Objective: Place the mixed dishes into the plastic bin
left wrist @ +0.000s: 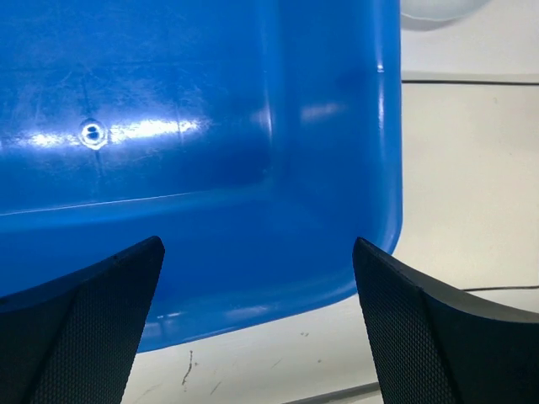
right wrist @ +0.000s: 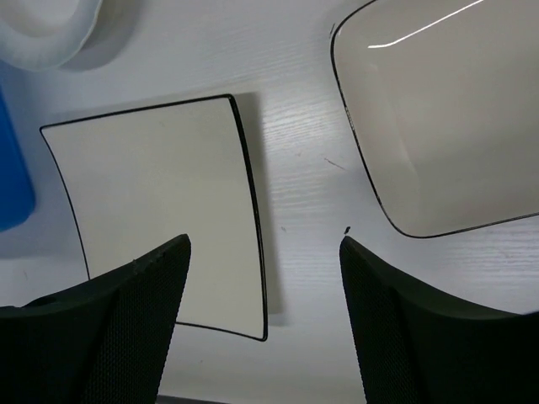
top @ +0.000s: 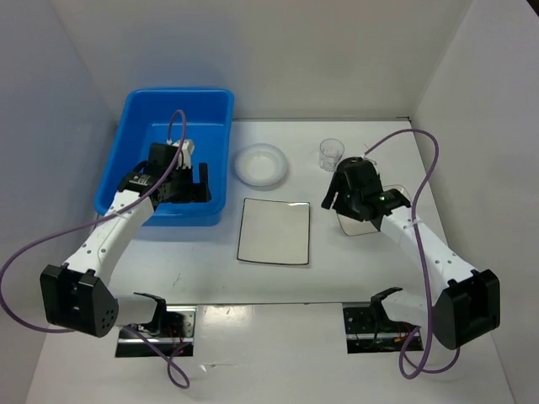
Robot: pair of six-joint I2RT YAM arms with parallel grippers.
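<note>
- White table (top: 354, 278) all round; plastic bin (top: 221, 126) at ten o'clock, left gripper (left wrist: 257, 244) spread wide above it, empty.
- Large plate (top: 274, 231) centre, long axis twelve-to-six.
- Small tray (right wrist: 446, 126) at three o'clock of right gripper (right wrist: 264, 242), jaws wide, empty, nearer arm.

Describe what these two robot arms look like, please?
The left arm and right arm have slim white links, black joints and chunky black base housings. A thin purple cable loops loosely along each. The left gripper and right gripper are black, their wedge-shaped fingers faced with a fine mesh-like texture.
</note>
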